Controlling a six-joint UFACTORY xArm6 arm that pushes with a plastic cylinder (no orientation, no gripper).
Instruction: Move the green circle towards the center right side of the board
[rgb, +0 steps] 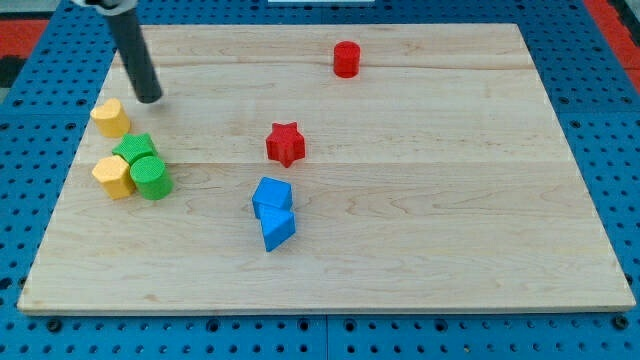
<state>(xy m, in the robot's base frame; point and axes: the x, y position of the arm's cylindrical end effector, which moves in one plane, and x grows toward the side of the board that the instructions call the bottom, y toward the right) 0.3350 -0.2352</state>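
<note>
The green circle is a short green cylinder at the view's left, touching a yellow block on its left and a green block just above it. My tip rests on the board near the upper left, above and a little apart from this cluster, just right of another yellow block. The tip touches no block.
A red star lies near the board's middle. Two blue blocks sit together below it. A red cylinder stands near the top. The wooden board lies on a blue perforated table.
</note>
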